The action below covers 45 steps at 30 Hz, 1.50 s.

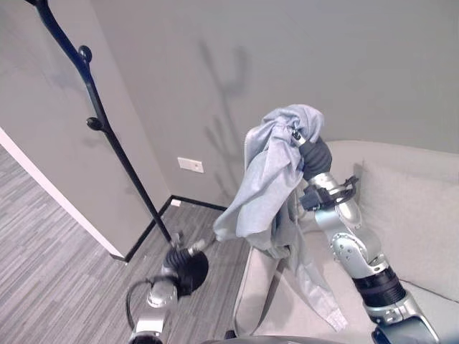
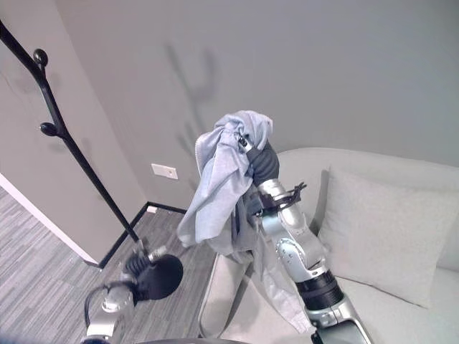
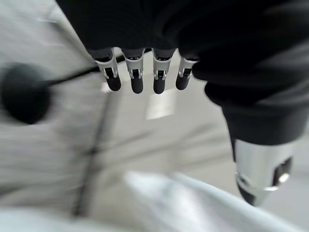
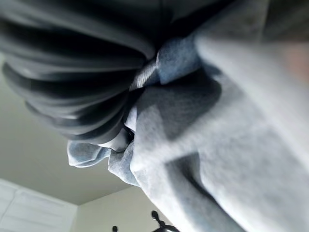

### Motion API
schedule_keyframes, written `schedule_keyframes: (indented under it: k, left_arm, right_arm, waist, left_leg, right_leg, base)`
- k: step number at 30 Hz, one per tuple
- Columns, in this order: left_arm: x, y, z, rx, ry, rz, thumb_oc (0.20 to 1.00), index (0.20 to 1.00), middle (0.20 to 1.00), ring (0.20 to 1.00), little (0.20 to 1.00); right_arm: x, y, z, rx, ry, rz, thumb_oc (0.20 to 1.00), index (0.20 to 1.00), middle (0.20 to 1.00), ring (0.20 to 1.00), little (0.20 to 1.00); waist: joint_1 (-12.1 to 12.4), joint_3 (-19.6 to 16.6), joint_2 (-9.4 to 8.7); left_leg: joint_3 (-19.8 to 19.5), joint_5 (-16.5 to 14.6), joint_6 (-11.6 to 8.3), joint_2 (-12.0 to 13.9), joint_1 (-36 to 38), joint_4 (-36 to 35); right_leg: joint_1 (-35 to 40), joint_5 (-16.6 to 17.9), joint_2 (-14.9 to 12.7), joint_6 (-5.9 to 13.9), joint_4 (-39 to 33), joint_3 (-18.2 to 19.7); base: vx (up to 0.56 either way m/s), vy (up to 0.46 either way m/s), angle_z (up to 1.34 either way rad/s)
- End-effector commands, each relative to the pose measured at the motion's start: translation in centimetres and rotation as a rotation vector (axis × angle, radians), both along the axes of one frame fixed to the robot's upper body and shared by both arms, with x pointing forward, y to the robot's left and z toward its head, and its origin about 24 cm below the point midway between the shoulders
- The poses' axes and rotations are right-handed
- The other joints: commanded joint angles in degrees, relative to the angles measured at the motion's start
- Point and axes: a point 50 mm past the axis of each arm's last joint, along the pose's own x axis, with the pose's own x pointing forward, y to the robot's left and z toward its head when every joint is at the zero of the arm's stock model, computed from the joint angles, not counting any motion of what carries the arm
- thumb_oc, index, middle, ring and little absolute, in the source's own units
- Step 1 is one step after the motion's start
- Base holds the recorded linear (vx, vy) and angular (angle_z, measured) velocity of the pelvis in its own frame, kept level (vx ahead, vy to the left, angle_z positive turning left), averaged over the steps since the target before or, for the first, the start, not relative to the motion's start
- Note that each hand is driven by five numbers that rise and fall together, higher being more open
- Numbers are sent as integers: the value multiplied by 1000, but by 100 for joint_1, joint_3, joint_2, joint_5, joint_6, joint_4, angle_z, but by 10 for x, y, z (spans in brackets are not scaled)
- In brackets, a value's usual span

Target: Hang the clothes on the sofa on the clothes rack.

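Grey garment (image 1: 276, 179) hangs clenched in my raised right robot hand (image 1: 313, 155), one sleeve still on the sofa (image 1: 423, 236); the clothes rack (image 1: 100, 125), well left of it, stays bare.

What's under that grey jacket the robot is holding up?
The light grey zip jacket drapes over the raised right hand; its hem hangs above the pale grey fabric sofa. The fingers beneath the cloth are covered.

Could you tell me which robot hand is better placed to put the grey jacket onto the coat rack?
The right robot hand: it is raised with the grey jacket bunched in its grip. The left robot hand hangs low and open near the coat rack base, holding nothing.
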Motion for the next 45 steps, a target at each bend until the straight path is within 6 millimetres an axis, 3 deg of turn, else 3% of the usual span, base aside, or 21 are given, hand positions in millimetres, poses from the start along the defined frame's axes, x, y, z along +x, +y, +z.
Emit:
schedule_keyframes:
  k: [1, 4, 6, 8, 11, 12, 15, 17, 19, 20, 21, 22, 23, 24, 29, 30, 32, 39, 43, 45]
  left_arm:
    - [33, 11, 31, 125, -157, 75, 1000, 1000, 1000, 1000, 1000]
    - [52, 5, 50, 158, -247, 90, 1000, 1000, 1000, 1000, 1000]
    - [59, -11, 56, 107, -284, 52, 1000, 1000, 1000, 1000, 1000]
    - [61, -28, 58, 49, -302, -1, 1000, 1000, 1000, 1000, 1000]
    - [60, -37, 58, 30, -306, -39, 1000, 1000, 1000, 1000, 1000]
    - [58, -60, 55, -13, -293, -149, 1000, 1000, 1000, 1000, 1000]
    - [56, -77, 56, -44, -298, -230, 1000, 1000, 1000, 1000, 1000]
    - [56, -100, 62, -62, -324, -342, 1000, 1000, 1000, 1000, 1000]
    - [61, -111, 67, -50, -342, -391, 1000, 1000, 1000, 1000, 1000]
    - [73, -126, 74, 14, -358, -466, 1000, 1000, 1000, 1000, 1000]
    - [74, -127, 75, 14, -360, -466, 1000, 1000, 1000, 1000, 1000]
    - [86, -143, 83, 61, -379, -532, 1000, 1000, 1000, 1000, 1000]
    - [86, -143, 84, 61, -380, -532, 1000, 1000, 1000, 1000, 1000]
    - [97, -160, 93, 115, -400, -597, 1000, 1000, 1000, 1000, 1000]
    - [115, -186, 116, 226, -455, -695, 1000, 1000, 1000, 1000, 1000]
    - [115, -186, 116, 226, -456, -695, 451, 451, 451, 451, 451]
    - [122, -188, 119, 265, -449, -689, 200, 200, 200, 200, 200]
    - [126, -175, 111, 275, -397, -633, 200, 200, 200, 200, 200]
    - [122, -162, 98, 210, -346, -554, 200, 200, 200, 200, 200]
    - [112, -147, 85, 154, -311, -490, 200, 200, 200, 200, 200]
  right_arm:
    - [9, 11, 53, 41, -183, -21, 200, 200, 200, 200, 200]
    - [9, 21, 67, 19, -220, -2, 200, 200, 200, 200, 200]
    - [11, 26, 75, 2, -240, 7, 200, 200, 200, 200, 200]
    - [13, 30, 79, -11, -244, 18, 200, 200, 200, 200, 200]
    - [16, 32, 84, -27, -254, 21, 200, 200, 200, 200, 200]
    - [24, 35, 102, -60, -290, 11, 200, 200, 200, 200, 200]
    - [28, 37, 119, -73, -331, -5, 200, 200, 200, 200, 200]
    - [32, 43, 138, -66, -367, -17, 200, 200, 200, 200, 200]
    - [29, 50, 139, -37, -367, 5, 200, 200, 200, 200, 200]
    - [23, 64, 141, -17, -375, 50, 200, 200, 200, 200, 200]
    - [23, 64, 141, -17, -376, 50, 200, 200, 200, 200, 200]
    - [17, 76, 139, -14, -375, 93, 200, 200, 200, 200, 200]
    - [17, 76, 140, -14, -376, 93, 200, 200, 200, 200, 200]
    - [11, 90, 139, -13, -376, 143, 200, 200, 200, 200, 200]
    - [-3, 110, 136, 9, -378, 233, 200, 200, 200, 200, 200]
    - [-3, 110, 136, 8, -379, 233, 200, 200, 200, 200, 200]
    - [-9, 113, 136, 4, -393, 255, 200, 200, 200, 200, 200]
    - [-12, 100, 132, 18, -411, 234, 200, 200, 200, 200, 200]
    - [-14, 86, 127, 30, -420, 189, 200, 200, 200, 200, 200]
    - [-15, 68, 118, 29, -425, 144, 200, 200, 200, 200, 200]
  waist:
    - [-63, -38, -111]
    - [-150, -83, -201]
    - [-210, -105, -221]
    - [-242, -120, -209]
    - [-252, -133, -207]
    - [-265, -149, -207]
    - [-267, -131, -193]
    - [-267, -106, -196]
    - [-276, -65, -214]
    - [-316, -36, -236]
    - [-317, -21, -237]
    - [-362, 9, -250]
    - [-362, 22, -249]
    - [-426, 57, -252]
    - [-545, 168, -225]
    - [-544, 178, -225]
    - [-610, 225, -191]
    - [-684, 289, -151]
    - [-702, 280, -116]
    - [-678, 247, -104]
  left_leg:
    - [-371, -340, -542, 252, 81, 42]
    - [-371, -344, -563, 275, 106, 42]
    - [-368, -337, -567, 290, 123, 42]
    - [-367, -339, -566, 298, 150, 42]
    - [-357, -340, -566, 303, 165, 42]
    - [-351, -336, -559, 311, 187, 42]
    - [-350, -330, -555, 316, 198, 42]
    - [-334, -319, -550, 336, 211, 42]
    - [-326, -311, -553, 337, 223, 42]
    - [-314, -302, -558, 337, 229, 42]
    - [-317, -301, -558, 335, 235, 42]
    - [-315, -295, -562, 329, 241, 42]
    - [-317, -295, -562, 328, 247, 42]
    - [-298, -299, -563, 323, 272, 42]
    - [-294, -316, -559, 296, 354, 42]
    - [-295, -317, -559, 295, 360, 42]
    - [-286, -335, -556, 277, 409, 42]
    - [-270, -368, -547, 258, 488, 42]
    - [-267, -360, -538, 261, 494, 42]
    - [-286, -331, -535, 266, 463, 42]
  right_leg:
    - [91, 906, 48, -295, -67, 152]
    - [99, 896, 67, -282, -37, 181]
    - [106, 886, 75, -266, -9, 202]
    - [119, 879, 83, -250, 3, 214]
    - [137, 881, 87, -242, 1, 225]
    - [147, 885, 89, -227, 6, 241]
    - [168, 894, 87, -217, 0, 241]
    - [185, 894, 86, -210, 1, 247]
    - [203, 891, 82, -211, 1, 244]
    - [203, 892, 81, -218, 7, 235]
    - [210, 891, 79, -218, 8, 232]
    - [221, 888, 67, -226, 24, 230]
    - [228, 887, 66, -226, 25, 228]
    - [228, 888, 58, -235, 43, 225]
    - [240, 888, 31, -246, 85, 218]
    - [246, 887, 30, -246, 86, 217]
    - [249, 897, 10, -251, 87, 216]
    - [244, 916, -6, -258, 111, 239]
    - [231, 900, 13, -261, 136, 255]
    - [208, 891, 48, -264, 162, 262]
  base:
    - [-18, -32, -2]
    - [-34, -13, 1]
    - [0, 0, 0]
    - [0, 0, 0]
    - [0, 0, 0]
    - [0, 0, 0]
    - [0, 0, 0]
    - [-8, 12, -3]
    - [-12, 4, -5]
    - [0, 0, 0]
    - [0, 0, 0]
    - [0, 0, 0]
    - [0, 0, 0]
    - [0, 0, 0]
    - [0, 0, 0]
    - [0, 0, 0]
    - [6, 2, -2]
    - [1, -8, -4]
    - [-6, -19, -3]
    - [-46, -56, 0]
